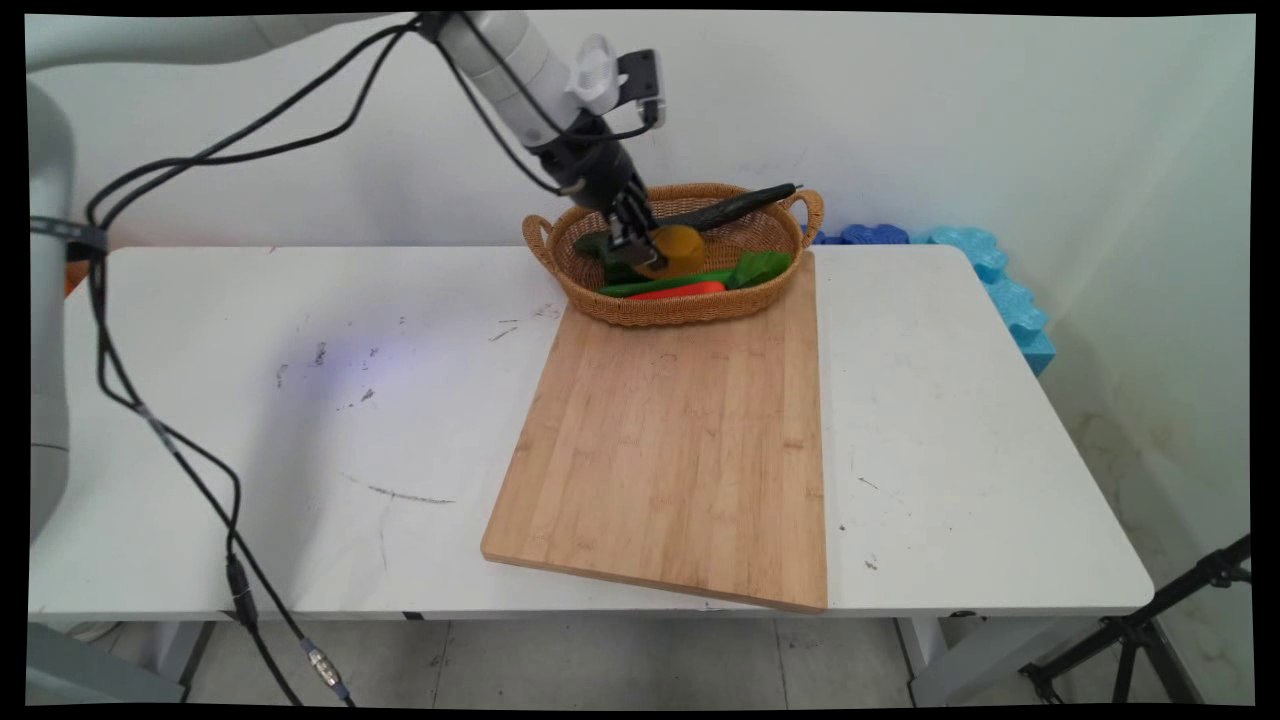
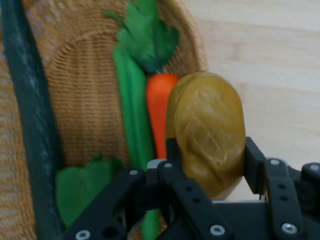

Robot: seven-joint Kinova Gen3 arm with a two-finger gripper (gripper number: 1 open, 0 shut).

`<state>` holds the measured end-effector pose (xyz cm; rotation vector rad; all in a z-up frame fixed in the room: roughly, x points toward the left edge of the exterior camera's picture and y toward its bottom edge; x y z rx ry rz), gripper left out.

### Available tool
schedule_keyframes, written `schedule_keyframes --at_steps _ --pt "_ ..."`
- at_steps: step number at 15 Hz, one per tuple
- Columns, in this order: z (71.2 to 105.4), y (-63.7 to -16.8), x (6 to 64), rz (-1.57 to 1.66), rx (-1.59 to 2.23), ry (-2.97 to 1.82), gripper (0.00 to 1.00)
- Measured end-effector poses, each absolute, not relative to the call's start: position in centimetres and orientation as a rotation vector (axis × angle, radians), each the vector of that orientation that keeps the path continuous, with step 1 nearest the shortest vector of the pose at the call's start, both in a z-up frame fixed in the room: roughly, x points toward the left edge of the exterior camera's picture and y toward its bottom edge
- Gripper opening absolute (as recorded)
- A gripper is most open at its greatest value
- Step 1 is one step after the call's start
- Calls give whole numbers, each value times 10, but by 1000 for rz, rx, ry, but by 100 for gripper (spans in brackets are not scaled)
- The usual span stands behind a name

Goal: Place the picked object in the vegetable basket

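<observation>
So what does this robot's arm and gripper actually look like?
The arm is made of smooth, rounded white tubular links. Loose black cables hang from it. It ends in a black gripper with two fingers, built from jointed bars studded with small silver screws.

Mustard-yellow potato [image 2: 207, 132], orange carrot [image 2: 159, 112]

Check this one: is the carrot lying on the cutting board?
No, the carrot lies inside the wicker basket beside a long green vegetable, while the cutting board is bare only in front of the basket.
</observation>
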<state>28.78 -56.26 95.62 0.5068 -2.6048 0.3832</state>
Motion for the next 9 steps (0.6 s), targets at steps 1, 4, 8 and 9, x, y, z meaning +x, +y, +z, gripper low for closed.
schedule_keyframes --at_steps 1,4,8,9 --pt "953 -572 284 396 512 -2599 0" --pt "940 -598 273 423 525 -2585 0" --pt "919 -629 263 457 545 -2572 0" --pt "916 -635 261 463 548 -2570 0"
